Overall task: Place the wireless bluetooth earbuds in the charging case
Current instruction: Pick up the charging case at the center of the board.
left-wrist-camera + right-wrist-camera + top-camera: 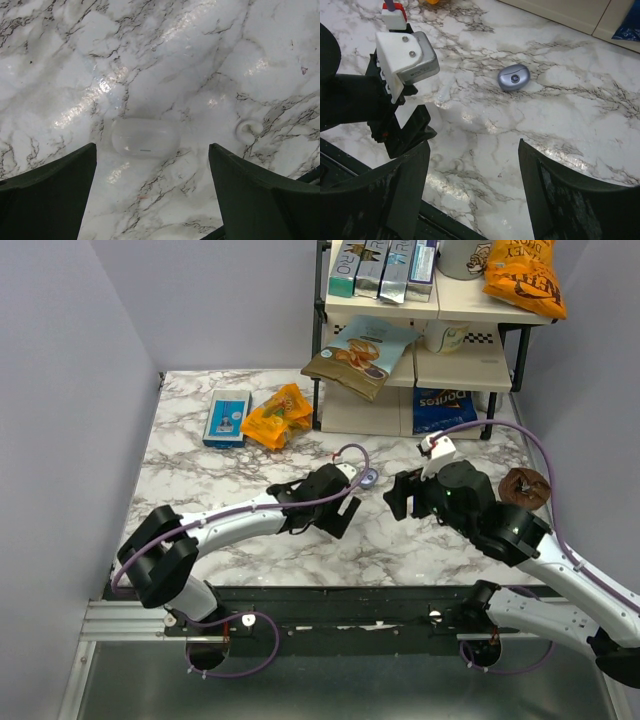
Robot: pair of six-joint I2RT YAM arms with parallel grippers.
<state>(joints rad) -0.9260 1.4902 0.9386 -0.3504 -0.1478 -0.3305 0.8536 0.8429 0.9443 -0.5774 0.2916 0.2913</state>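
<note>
The charging case (514, 78) is a whitish rounded oblong lying shut on the marble table (200, 475). From above, a blue-lilac puck (368, 478) lies between the two grippers. In the left wrist view the case (145, 137) looks washed out and sits just beyond my left gripper (152, 146), which is open and empty. My left gripper (348, 502) is just left of the case. My right gripper (472, 145) is open and empty, well short of the case; from above, the right gripper (397, 492) is just right of it. I cannot make out the earbuds; a small pale curl (247, 129) lies right of the case.
A shelf rack (425, 370) with snack bags stands at the back right. A blue box (227, 417) and an orange bag (277, 417) lie at the back left. A brown ring-shaped thing (524, 487) sits by the right arm. The table's near edge (330, 590) runs on the near side of both grippers.
</note>
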